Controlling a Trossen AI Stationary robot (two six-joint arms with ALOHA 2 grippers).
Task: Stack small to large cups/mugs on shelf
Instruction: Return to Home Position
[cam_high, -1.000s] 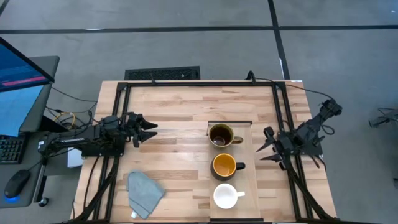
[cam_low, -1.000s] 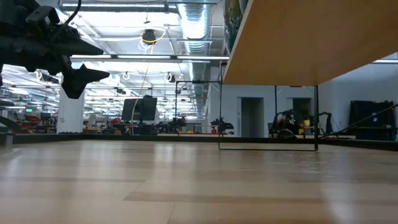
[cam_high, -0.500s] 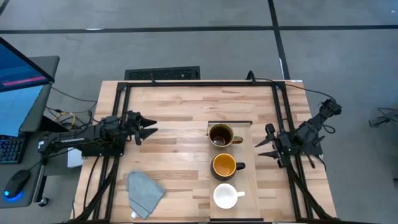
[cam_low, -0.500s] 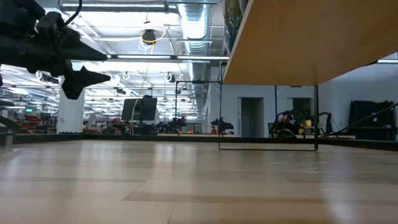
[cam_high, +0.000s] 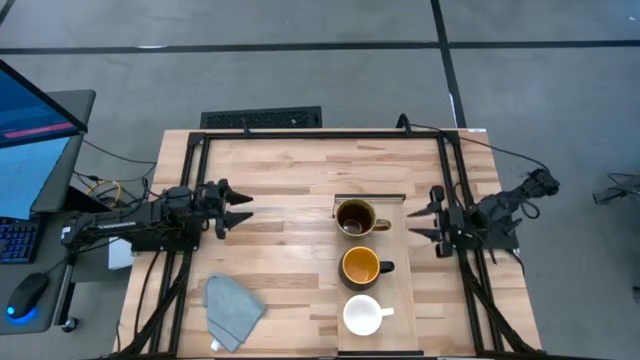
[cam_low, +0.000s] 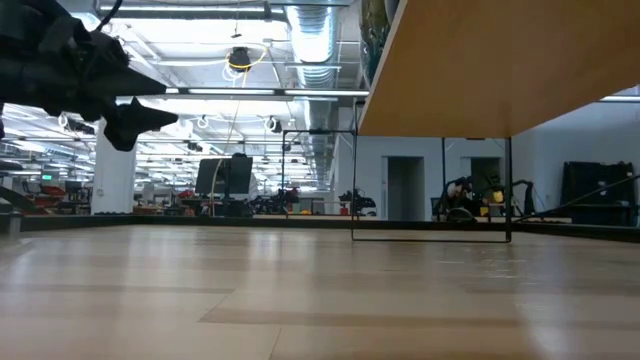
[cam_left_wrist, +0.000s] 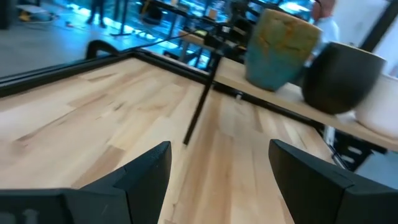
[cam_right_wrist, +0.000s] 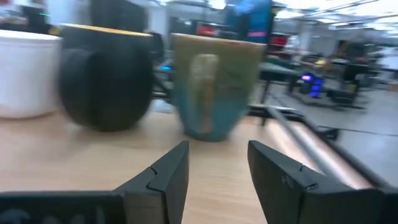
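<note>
On the shelf (cam_high: 405, 300), toward the surface's right edge, the white mug (cam_high: 361, 315), yellow-lined mug (cam_high: 361, 266) and brown mug (cam_high: 353, 218) stand in a row, small to large, so placing looks done. My left jaws and right jaws gape empty near opposite edges; I judge only parking remains.

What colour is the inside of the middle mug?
Yellow. The middle mug shows it best in the high view.

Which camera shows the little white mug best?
The high view: the white mug shows whole, from above, at the end of the row on the shelf. Both wrist views cut it off at an edge; the low view misses it.
</note>
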